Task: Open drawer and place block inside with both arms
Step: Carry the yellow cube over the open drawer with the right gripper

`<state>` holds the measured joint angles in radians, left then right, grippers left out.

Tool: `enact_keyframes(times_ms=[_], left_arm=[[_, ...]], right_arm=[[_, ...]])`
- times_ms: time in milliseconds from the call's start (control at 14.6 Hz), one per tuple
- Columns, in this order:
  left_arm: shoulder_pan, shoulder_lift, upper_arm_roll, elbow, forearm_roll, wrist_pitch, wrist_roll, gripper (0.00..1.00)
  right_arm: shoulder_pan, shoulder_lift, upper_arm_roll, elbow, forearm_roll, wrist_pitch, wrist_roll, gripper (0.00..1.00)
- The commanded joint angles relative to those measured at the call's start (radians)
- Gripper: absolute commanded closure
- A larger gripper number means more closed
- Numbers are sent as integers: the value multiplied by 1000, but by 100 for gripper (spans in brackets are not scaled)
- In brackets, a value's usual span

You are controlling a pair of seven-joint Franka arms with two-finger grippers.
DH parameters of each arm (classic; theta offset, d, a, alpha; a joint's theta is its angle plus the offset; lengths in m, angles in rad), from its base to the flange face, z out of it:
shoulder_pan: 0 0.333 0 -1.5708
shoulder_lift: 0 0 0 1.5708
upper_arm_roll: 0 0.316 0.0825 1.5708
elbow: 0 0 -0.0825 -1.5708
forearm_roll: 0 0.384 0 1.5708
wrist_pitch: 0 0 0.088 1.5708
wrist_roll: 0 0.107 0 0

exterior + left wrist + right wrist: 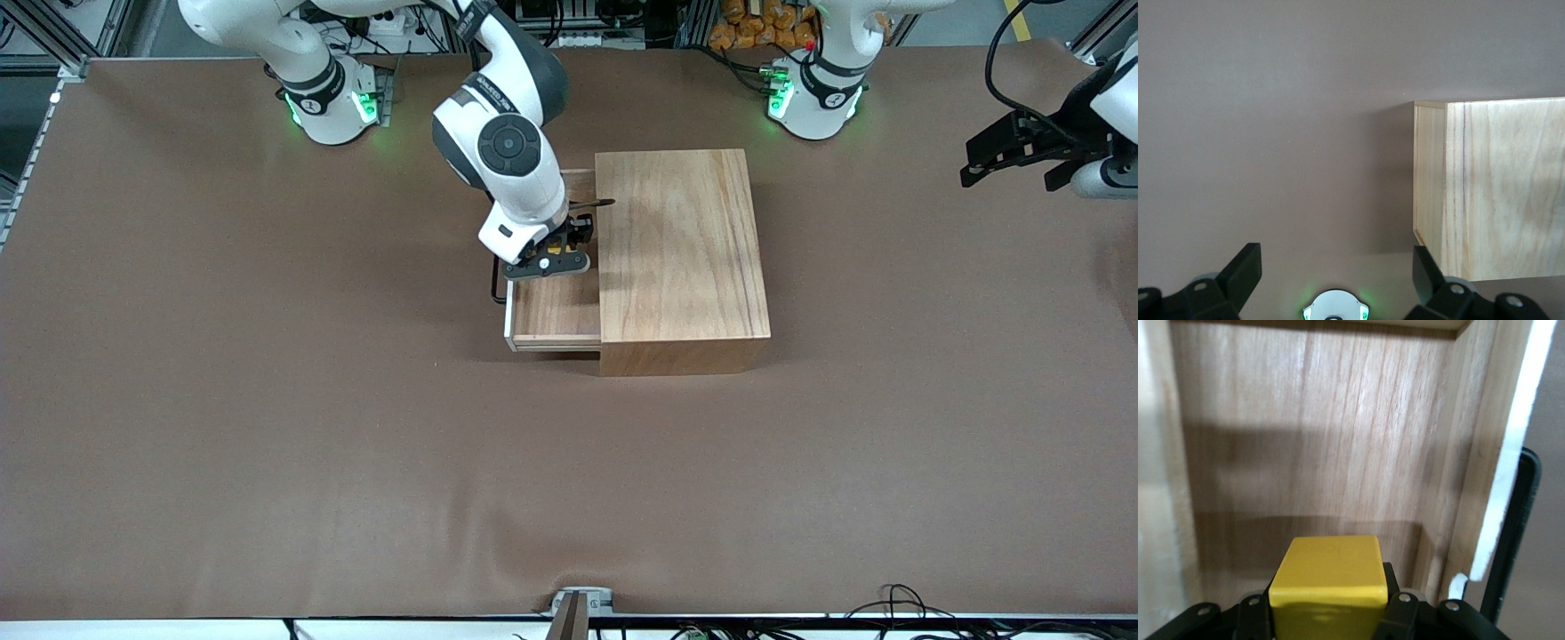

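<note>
The drawer [556,311] stands pulled out of the large wooden box [680,258] toward the right arm's end of the table. Its white front edge [1511,453] and black loop handle [1515,533] show in the right wrist view. Low over the open drawer, my right gripper [560,251] is shut on the small yellow block [1331,577], just above the drawer's wooden floor [1305,440]. My left gripper [1009,178] waits open and empty in the air, off past the left arm's end of the box. Its two fingers [1245,270] stand wide apart, and a corner of the box [1498,187] shows there.
The brown table cover [356,427] stretches all round the box. The two green-lit arm bases [333,102] [813,98] stand along the edge farthest from the front camera. Cables and clutter lie past that edge.
</note>
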<state>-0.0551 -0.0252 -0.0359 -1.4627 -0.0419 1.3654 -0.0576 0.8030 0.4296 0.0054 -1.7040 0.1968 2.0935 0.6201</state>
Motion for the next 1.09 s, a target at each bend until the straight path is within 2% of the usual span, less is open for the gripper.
enact_keyframes(times_ms=[0,137,205,341,410,478,614,683,956,1024], left_arm=[[-14,-15,8,-16,19,20,13,0],[-14,-10,8,-18,17,26,15,0],[-14,-6,10,-16,20,26,13,0],[-9,-1,11,-18,28,50,18,0],[-6,8,36,-18,18,67,25,0],[-12,11,72,-15,17,78,25,0],[-12,16,146,-18,-21,80,27,0],[-14,14,157,-16,-29,80,24,0],[-23,13,152,-16,-18,78,18,0],[-25,11,131,-16,6,77,10,0]], right_arm=[[12,6,-10,-5,-13,13,18,86],[21,6,-10,-31,-11,36,20,84],[22,6,-11,-42,-11,46,20,77],[22,6,-10,-43,-13,45,24,22],[22,5,-10,-43,-13,45,41,7],[22,3,-10,-43,-13,42,55,0],[22,-6,-11,-42,-11,34,64,0],[21,-11,-11,-42,-13,31,66,0],[-4,-66,-27,-28,-13,-61,66,0],[-14,-77,-33,-10,-11,-107,66,0]])
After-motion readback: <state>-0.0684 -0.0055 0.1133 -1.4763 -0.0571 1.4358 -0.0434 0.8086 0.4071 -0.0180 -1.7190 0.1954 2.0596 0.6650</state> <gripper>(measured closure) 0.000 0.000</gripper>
